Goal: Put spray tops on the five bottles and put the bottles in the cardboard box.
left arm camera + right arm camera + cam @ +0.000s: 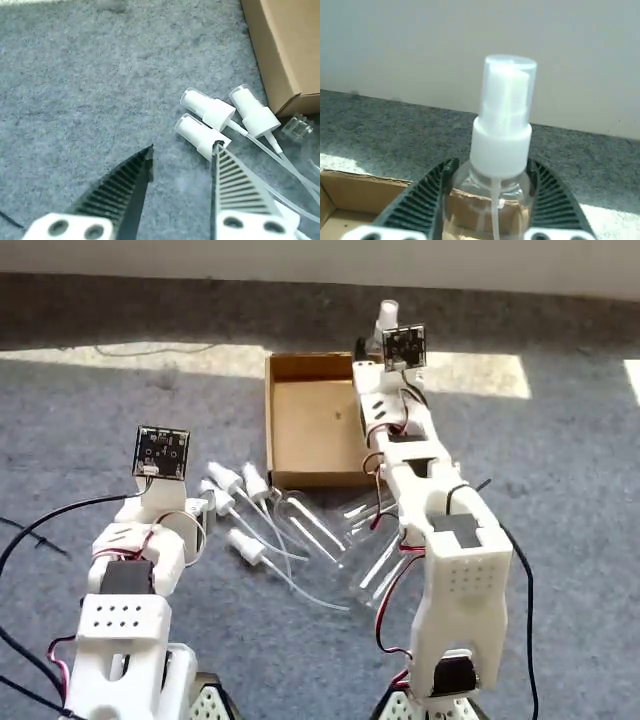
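Right wrist view: right gripper (492, 165) pinching a clear bottle (490, 200) just under its white spray top (501, 135) with translucent domed cap; cardboard box (365, 182) beneath.

Left wrist view: left gripper (183, 148), ribbed black jaws spread; three loose spray tops (210, 137) just beyond one tip, on grey carpet (90, 75).

High view adds: uncapped bottles (330, 530) lying beside and partly under the right arm.
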Motion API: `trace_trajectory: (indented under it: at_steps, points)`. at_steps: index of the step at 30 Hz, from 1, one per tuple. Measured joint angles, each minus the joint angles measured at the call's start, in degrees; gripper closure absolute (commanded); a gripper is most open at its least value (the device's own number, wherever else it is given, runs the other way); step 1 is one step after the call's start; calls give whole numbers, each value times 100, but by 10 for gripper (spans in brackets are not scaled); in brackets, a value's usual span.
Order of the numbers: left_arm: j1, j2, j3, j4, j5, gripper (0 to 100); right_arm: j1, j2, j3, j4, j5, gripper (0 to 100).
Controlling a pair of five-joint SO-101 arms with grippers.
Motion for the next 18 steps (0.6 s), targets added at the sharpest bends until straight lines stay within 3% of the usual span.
trace_trajectory:
  at_steps: [18]
  points:
    - [0,0,0,0,0,818,0,0,0,0,0,796]
